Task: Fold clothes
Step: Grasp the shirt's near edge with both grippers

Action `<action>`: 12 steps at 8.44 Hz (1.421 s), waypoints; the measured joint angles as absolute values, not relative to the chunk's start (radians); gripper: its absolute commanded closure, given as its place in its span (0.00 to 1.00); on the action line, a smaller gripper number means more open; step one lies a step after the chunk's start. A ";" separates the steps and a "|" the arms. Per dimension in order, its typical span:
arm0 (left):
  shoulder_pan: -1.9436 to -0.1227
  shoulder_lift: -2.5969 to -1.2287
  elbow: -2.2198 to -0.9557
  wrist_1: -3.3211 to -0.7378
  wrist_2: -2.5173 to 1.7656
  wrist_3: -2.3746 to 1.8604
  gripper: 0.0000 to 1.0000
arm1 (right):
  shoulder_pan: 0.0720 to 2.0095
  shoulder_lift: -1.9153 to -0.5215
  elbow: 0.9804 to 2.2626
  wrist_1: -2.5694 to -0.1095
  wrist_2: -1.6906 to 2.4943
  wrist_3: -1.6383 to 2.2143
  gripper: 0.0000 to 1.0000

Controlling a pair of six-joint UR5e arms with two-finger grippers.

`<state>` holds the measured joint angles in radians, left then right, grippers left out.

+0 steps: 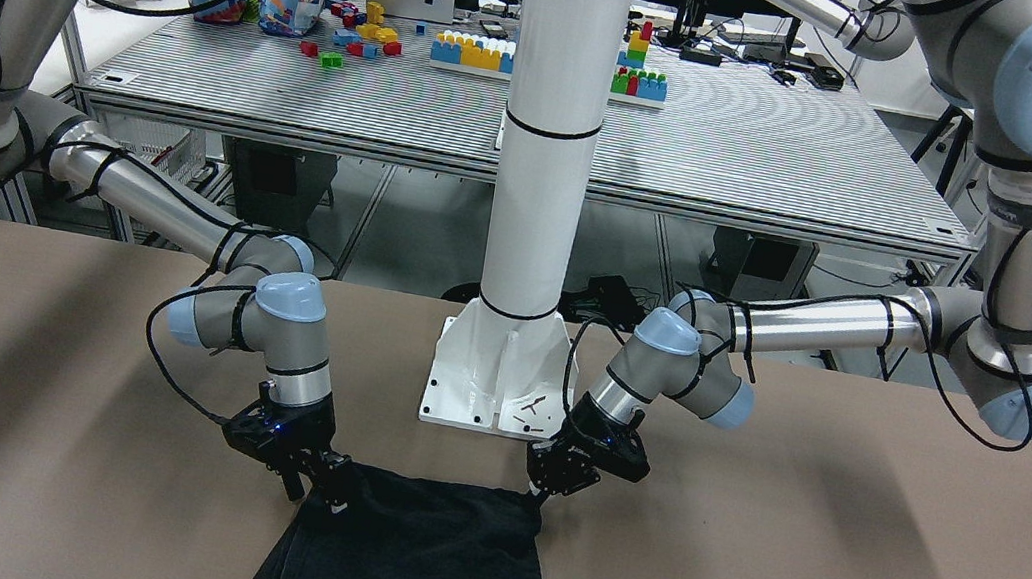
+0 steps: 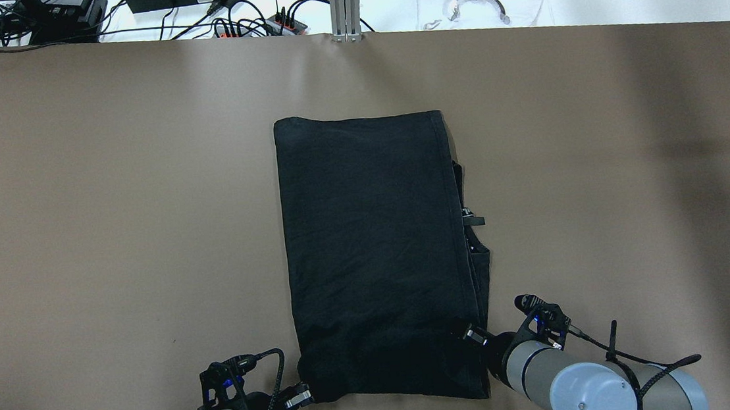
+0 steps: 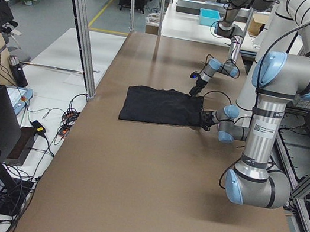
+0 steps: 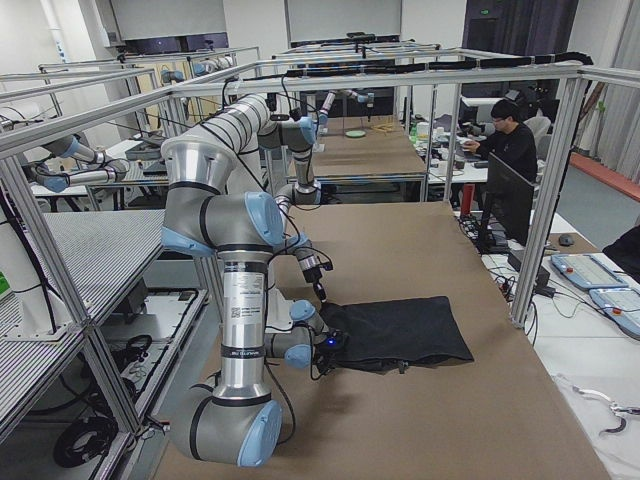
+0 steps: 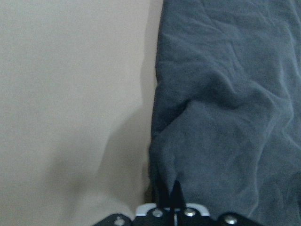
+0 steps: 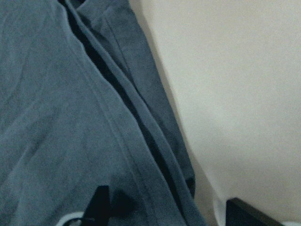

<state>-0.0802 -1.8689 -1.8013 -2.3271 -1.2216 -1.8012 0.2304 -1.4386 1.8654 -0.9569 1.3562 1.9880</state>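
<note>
- Base plate [image 1: 498,378]: white, bolted to the counter, carries the white pillar [image 1: 553,133]; taken as the reference for all places below
- Counter [image 2: 109,221]: brown, matte, stretches out to the front and sides of the base plate, ending just behind it
- Black garment [image 2: 375,250]: one piece, lying flat on the counter on the operators' side of the base plate, near it but not touching; a long rectangle, wider than the base plate, with its long axis running straight away from it; hemmed short edge at the end farthest from the base plate; stacked layer edges show along the long side on the robot's right, where a small tag [image 2: 475,220] sticks out
- Left tool [image 1: 538,493]: just off the base plate's corner on the robot's left, at the garment's nearest corner; clenched on a pinch of the black garment, the cloth drawn up into a small peak in the left wrist view
- Right tool [image 1: 317,496]: out past the base plate's other corner, at the garment's corner on the robot's right; released, fingers [image 6: 101,205] spread wide, one resting on the cloth, the layered edge between them
- Building blocks [image 1: 474,51]: coloured, on a slatted second counter [image 1: 748,150] behind the base plate
- Person [image 4: 510,150]: seated at a desk, well away from the base plate
</note>
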 measured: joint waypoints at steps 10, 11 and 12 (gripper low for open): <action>-0.083 -1.868 -1.795 -2.327 -1.222 -1.801 1.00 | 0.279 -1.405 1.886 -1.008 1.347 2.034 1.00; -0.086 -1.869 -1.800 -2.327 -1.222 -1.798 1.00 | 0.283 -1.405 1.898 -1.010 1.348 2.034 1.00; -0.088 -1.869 -1.809 -2.327 -1.223 -1.795 1.00 | 0.285 -1.405 1.910 -1.012 1.348 2.034 1.00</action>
